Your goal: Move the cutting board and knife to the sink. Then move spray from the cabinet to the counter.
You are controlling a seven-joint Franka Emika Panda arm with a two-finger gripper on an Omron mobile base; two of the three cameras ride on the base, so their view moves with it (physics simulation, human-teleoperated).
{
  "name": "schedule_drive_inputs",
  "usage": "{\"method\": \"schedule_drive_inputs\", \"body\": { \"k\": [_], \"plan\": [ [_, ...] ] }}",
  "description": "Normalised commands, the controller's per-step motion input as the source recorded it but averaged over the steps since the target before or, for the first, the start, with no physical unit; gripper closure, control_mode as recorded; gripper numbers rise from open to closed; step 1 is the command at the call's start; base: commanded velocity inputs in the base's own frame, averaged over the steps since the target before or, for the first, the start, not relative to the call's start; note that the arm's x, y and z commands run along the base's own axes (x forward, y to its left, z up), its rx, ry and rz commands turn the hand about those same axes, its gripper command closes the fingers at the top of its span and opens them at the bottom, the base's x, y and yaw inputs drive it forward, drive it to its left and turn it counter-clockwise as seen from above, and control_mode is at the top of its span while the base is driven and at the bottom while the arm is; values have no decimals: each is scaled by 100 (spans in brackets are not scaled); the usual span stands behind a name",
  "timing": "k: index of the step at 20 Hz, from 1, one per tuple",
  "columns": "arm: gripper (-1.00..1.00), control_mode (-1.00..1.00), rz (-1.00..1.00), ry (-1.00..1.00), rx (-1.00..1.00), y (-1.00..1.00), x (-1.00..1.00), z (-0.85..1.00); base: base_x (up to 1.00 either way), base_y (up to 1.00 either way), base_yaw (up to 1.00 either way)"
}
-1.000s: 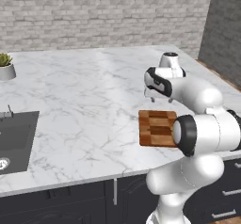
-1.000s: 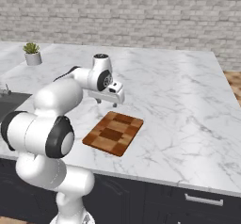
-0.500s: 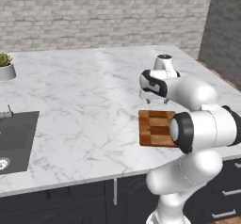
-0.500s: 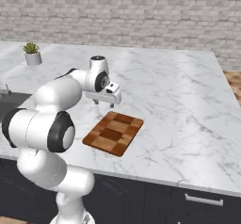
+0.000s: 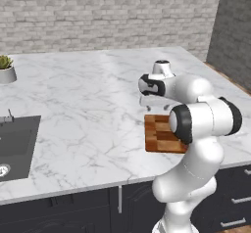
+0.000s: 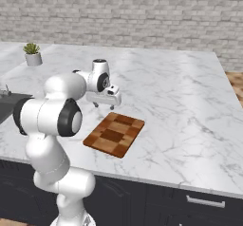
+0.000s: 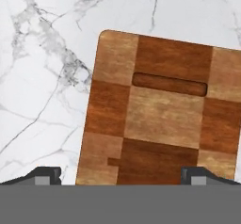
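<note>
Checkered wooden cutting board [image 6: 114, 134] lies flat on marble counter [image 6: 180, 111].

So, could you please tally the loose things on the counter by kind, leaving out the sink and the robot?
Cutting board: 1
Potted plant: 1
Total: 2
Both rest on the white marble counter. The gripper hovers open over the board's far end.

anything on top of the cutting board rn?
Nothing lies on the cutting board; only its slot handle shows. The open gripper hangs above it. The near edge is cut off in the hand view.
</note>
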Motion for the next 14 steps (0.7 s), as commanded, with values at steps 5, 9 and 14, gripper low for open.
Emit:
{"method": "schedule_drive_inputs", "body": {
  "k": [5,9,14],
  "plan": [
    [-100,-100,9,8,0,9,44,-31,0,0,0],
    [-100,-100,8,1,0,0,46,-35,0,0,0],
    [-100,-100,7,0,0,0,51,-31,0,0,0]
  ]
}}
